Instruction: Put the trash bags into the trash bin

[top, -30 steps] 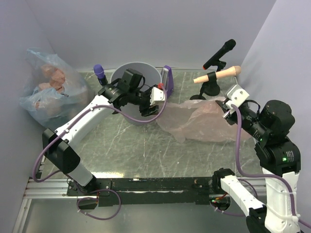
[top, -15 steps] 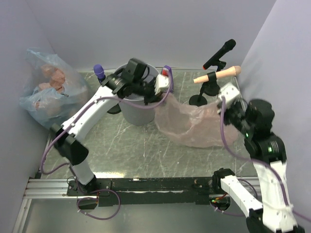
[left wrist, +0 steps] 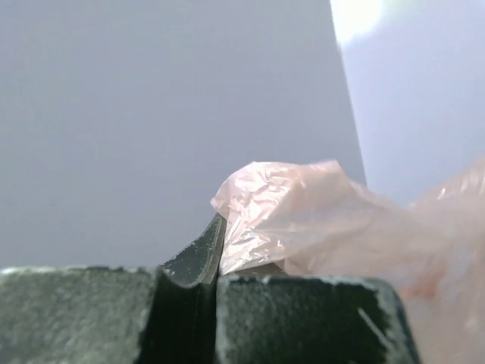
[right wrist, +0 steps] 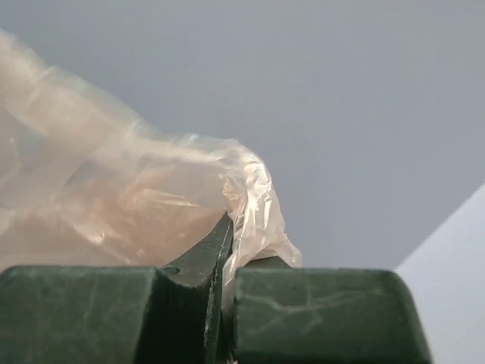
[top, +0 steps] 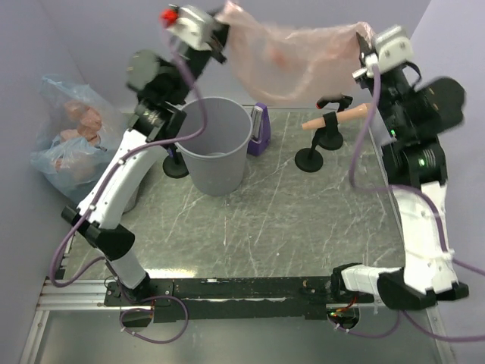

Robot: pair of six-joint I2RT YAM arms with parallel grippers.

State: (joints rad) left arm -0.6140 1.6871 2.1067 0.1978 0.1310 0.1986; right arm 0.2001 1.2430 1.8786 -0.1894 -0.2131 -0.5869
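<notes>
Pink trash bag [top: 292, 57] hangs stretched between my two arms, lifted well off the table and not yet in the grey trash bin [top: 218, 144]. Left gripper [top: 221, 34] pinches one corner and right gripper [top: 362, 49] the other. I judge the spread keeps the film taut for lowering in.

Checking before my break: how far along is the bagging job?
Done: nothing shows inside the grey trash bin. In hand: the pink trash bag hangs in the air, pinched by the left gripper and right gripper. Left: dropping it in, then the filled clear bag at left.
</notes>
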